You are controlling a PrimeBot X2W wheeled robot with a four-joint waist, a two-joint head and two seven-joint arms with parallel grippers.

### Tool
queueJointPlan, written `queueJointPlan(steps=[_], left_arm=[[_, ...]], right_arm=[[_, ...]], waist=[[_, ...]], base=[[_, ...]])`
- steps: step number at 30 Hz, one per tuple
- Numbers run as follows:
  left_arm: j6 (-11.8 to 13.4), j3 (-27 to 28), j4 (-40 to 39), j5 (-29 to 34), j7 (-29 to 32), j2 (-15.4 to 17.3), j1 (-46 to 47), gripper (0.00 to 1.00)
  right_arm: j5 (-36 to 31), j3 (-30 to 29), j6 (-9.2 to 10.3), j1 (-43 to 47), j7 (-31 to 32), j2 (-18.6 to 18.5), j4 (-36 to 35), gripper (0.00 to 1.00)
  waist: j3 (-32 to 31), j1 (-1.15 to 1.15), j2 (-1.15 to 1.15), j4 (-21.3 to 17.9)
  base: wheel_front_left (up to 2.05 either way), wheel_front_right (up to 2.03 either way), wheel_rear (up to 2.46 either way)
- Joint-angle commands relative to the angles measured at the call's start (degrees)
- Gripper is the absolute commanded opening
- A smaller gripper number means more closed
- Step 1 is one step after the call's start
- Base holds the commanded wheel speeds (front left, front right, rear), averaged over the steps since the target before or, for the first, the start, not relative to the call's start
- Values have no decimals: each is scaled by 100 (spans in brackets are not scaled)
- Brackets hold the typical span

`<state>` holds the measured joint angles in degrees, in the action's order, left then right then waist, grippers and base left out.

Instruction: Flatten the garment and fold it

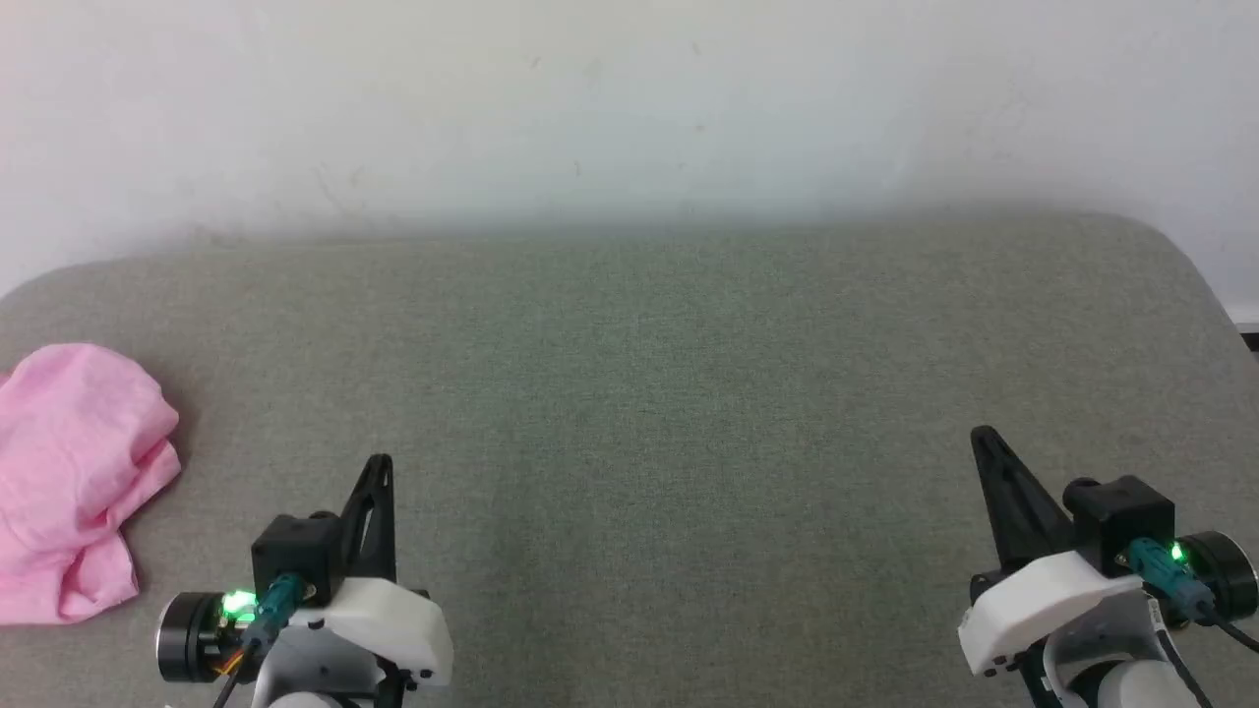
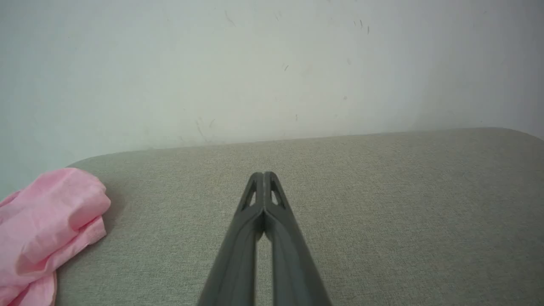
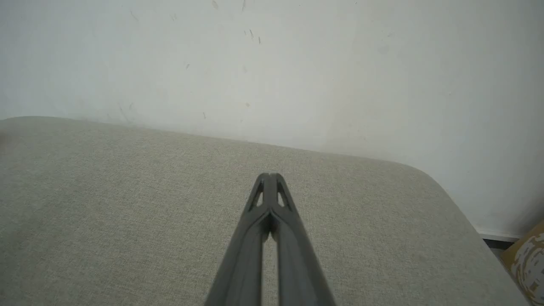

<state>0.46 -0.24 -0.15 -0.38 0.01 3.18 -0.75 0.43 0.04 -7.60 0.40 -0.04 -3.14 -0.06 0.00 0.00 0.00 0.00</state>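
Pink garment lies crumpled at the left edge of the grey cushion, partly cut off by the frame. Left gripper and right gripper hover over the cushion's near side, fingers pressed together. White wall rises behind the cushion. A yellowish patterned thing sits past its right corner, hard to make out.

Head view looks down on grey cushion, wrist views low, facing shared wall
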Motion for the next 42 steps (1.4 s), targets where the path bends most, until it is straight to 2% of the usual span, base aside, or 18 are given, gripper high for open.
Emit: queueJointPlan(steps=[1,25,26,42], left_arm=[[-46,24,15,38,-1,-30,75,0],[-46,24,15,38,-1,-30,75,0],[0,0,0,0,-1,0,0,100],[194,-81,-12,-1,-157,0,21,100]], right_arm=[[-43,-4,11,-40,4,26,6,0],[-43,-4,11,-40,4,26,6,0],[0,-1,0,0,-1,0,0,100],[184,-181,0,-4,-157,-2,-65,100]], waist=[[0,0,0,0],[0,0,0,0],[0,0,0,0],[22,0,0,1]], base=[[0,0,0],[0,0,0],[0,0,0],[0,0,0]])
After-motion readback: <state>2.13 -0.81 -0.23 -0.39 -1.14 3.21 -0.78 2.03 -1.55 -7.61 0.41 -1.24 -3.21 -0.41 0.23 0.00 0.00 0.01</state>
